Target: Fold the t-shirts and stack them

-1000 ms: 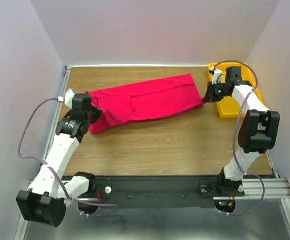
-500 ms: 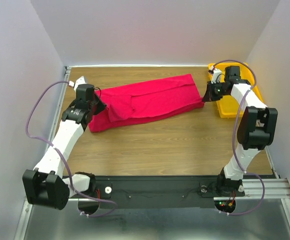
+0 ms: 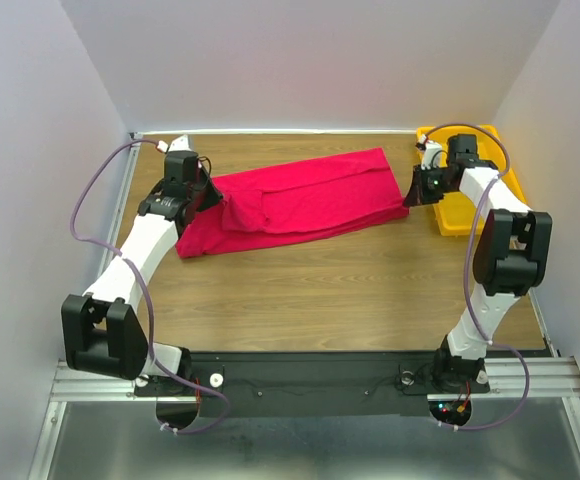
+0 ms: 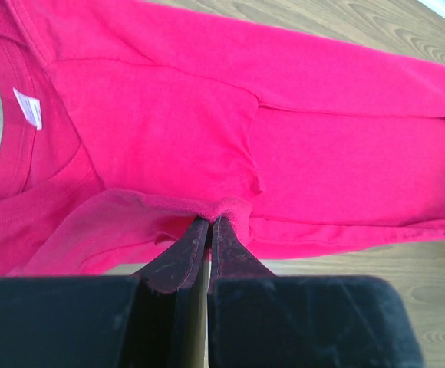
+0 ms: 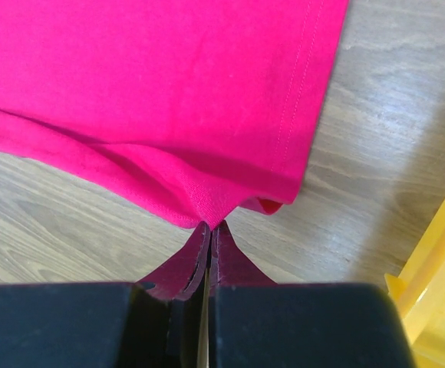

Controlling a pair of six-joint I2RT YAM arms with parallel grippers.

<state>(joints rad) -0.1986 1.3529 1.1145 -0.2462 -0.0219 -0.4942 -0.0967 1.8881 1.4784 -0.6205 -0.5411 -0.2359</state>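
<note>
A crimson-pink t-shirt lies folded lengthwise across the far half of the wooden table. My left gripper is shut on the t-shirt's edge at its left, collar end; in the left wrist view the gripper pinches a fold of the t-shirt, with the collar and a white label at the left. My right gripper is shut on the t-shirt's right bottom corner; in the right wrist view the gripper holds the hem of the t-shirt just above the wood.
A yellow plastic tray stands at the far right, just behind my right gripper; its corner shows in the right wrist view. White walls close the table at the back and sides. Bare wood lies between the shirt and the arm bases.
My left gripper has carried the shirt's left lower edge away from me, over the shirt. The right gripper has barely moved, still holding its corner.
</note>
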